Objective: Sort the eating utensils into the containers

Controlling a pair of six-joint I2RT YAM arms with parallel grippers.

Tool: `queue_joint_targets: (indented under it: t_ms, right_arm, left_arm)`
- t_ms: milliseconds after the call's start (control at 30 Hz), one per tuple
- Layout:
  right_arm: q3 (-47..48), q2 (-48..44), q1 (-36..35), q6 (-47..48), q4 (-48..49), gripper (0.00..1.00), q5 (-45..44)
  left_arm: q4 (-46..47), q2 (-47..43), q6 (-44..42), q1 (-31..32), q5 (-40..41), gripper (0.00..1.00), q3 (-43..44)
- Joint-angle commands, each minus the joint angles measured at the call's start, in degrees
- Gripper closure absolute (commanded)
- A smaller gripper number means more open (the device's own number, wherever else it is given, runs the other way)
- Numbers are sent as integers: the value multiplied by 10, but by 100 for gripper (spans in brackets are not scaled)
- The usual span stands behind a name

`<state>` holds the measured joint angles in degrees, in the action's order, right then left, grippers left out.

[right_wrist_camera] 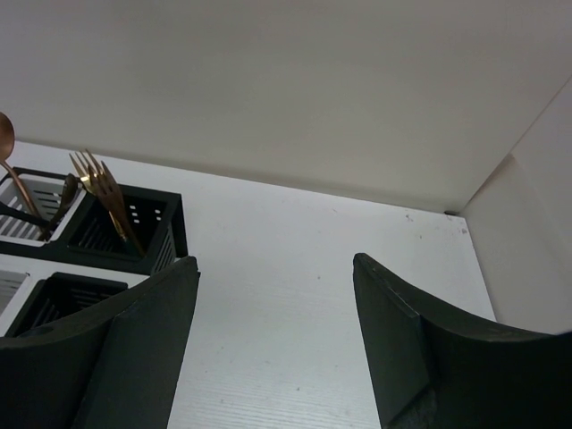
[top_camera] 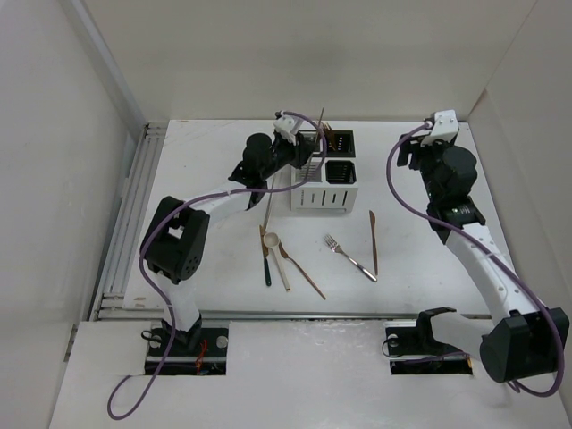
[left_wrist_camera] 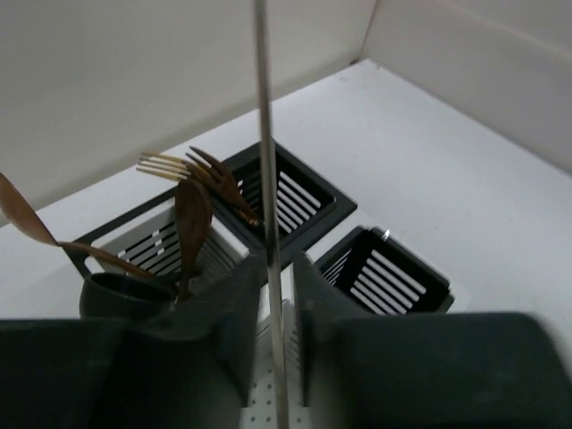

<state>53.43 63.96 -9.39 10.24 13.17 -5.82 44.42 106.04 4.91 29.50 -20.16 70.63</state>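
Observation:
The caddy [top_camera: 323,192] stands at the back middle of the table. My left gripper [top_camera: 302,154] hovers over its left side, shut on a thin pale chopstick [left_wrist_camera: 265,134] that stands nearly upright between the fingers [left_wrist_camera: 241,304]. In the left wrist view, copper spoons [left_wrist_camera: 190,219] stand in a white compartment and golden forks [left_wrist_camera: 210,174] in a black one. My right gripper [right_wrist_camera: 273,349] is open and empty, in the air to the right of the caddy [right_wrist_camera: 143,232]. A silver fork [top_camera: 350,255], a copper knife [top_camera: 374,241], a white-bowled spoon [top_camera: 272,242], a black spoon [top_camera: 266,271], a copper spoon [top_camera: 302,271] and a chopstick [top_camera: 279,266] lie on the table.
White walls close the table at the back and both sides. A metal rail [top_camera: 125,223] runs along the table's left edge. The front black compartment [left_wrist_camera: 386,277] of the caddy looks empty.

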Motion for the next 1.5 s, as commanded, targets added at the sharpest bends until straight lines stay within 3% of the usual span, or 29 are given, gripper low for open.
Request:
queue_joint_targets:
  t_ms: [0, 100, 333, 567, 633, 767, 1067, 1267, 1467]
  right_arm:
    - [22, 1, 3, 8, 9, 25, -7]
    - [22, 6, 3, 8, 9, 24, -2]
    - [34, 37, 3, -13, 9, 24, 17]
    - [34, 55, -29, -13, 9, 21, 12]
    - [34, 55, -35, -13, 9, 21, 12]
    - [29, 60, -41, -13, 9, 21, 12]
    - [34, 65, -46, -7, 4, 20, 6]
    - [46, 76, -46, -7, -2, 20, -5]
    - [46, 76, -46, -2, -2, 20, -16]
  left_arm:
    - [-23, -21, 12, -6, 1, 74, -3]
    - [-67, -64, -2, -13, -29, 42, -11]
    - [-283, -182, -125, -97, -40, 17, 41]
    - [-609, -138, -348, -218, -78, 21, 65]
    - [-658, -100, -372, -224, -49, 29, 81]
    - [-742, -11, -373, -229, -46, 30, 129]
    - [-726, 68, -361, -229, -17, 30, 123]
    - [-726, 104, -349, -201, 32, 43, 129]
    - [-738, 109, -344, -181, 77, 48, 120]
